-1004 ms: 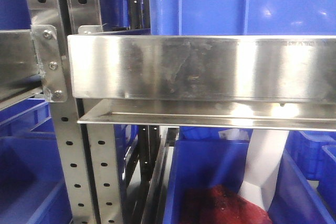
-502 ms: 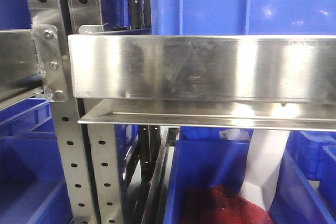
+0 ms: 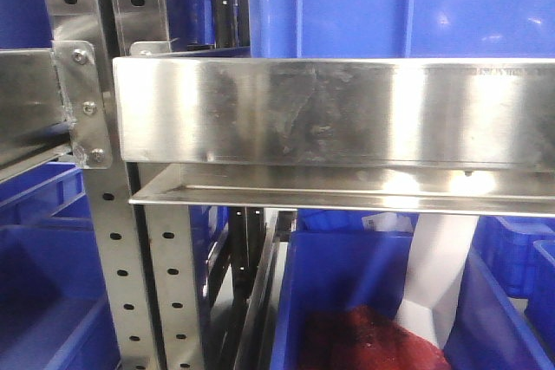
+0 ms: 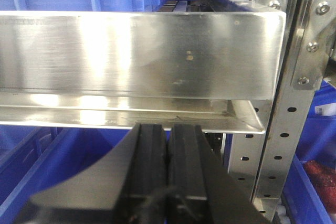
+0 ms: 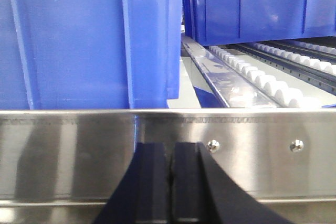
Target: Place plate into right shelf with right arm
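Right wrist view fills its lower half with the steel front rail of the right shelf [image 5: 68,153], and the right gripper [image 5: 172,182] sits low centre with its black pads pressed together on nothing. We find the plate in none of the views, so we cannot say where it lies; it may sit below the cameras. In the left wrist view the left gripper [image 4: 168,161] is likewise clenched and empty, just under the ledge. To do this step well, we should locate the plate first, part the pads fully, then take it by the rim, keeping clear of the blue bin [image 5: 89,35] above the rail.
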### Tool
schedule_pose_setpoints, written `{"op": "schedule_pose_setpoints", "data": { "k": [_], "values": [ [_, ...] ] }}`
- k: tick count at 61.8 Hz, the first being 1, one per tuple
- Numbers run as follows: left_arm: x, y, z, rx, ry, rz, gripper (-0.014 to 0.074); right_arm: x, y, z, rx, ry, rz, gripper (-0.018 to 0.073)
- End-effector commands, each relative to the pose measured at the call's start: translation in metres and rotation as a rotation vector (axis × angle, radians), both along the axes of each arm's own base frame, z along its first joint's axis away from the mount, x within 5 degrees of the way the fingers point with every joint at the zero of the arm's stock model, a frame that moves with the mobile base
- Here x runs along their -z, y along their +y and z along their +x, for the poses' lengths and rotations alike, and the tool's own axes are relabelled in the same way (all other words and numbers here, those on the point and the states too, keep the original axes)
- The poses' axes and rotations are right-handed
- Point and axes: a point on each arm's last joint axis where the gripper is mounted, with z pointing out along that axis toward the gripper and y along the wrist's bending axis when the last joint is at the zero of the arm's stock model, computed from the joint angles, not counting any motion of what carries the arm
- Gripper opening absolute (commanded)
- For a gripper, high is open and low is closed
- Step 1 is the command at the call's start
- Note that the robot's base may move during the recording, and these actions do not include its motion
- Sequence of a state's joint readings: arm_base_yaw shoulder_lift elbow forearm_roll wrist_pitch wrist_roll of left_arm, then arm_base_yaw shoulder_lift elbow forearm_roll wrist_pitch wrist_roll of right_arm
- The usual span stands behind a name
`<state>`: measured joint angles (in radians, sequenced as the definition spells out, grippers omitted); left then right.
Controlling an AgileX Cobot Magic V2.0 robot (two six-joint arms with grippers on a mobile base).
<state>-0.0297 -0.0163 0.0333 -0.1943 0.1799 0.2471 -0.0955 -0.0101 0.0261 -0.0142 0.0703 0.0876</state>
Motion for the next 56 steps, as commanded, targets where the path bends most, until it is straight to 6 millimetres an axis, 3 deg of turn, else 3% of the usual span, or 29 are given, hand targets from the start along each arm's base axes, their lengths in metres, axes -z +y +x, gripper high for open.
{"op": "schedule_pose_setpoints", "data": {
  "k": [1, 56],
  "values": [
    [-0.0052, 0.0013, 0.0004, -0.015, -0.081, -0.014, -0.0047, -0.0113, 0.0005, -0.0018, -0.004, -0.117, -0.020, 0.0029],
    [-0.0052, 0.0013, 0.0004, -0.015, -0.081, -0.014, -0.0047, -0.0113, 0.0005, -0.0018, -0.004, -0.117, -0.020, 0.0029]
  ]
}}
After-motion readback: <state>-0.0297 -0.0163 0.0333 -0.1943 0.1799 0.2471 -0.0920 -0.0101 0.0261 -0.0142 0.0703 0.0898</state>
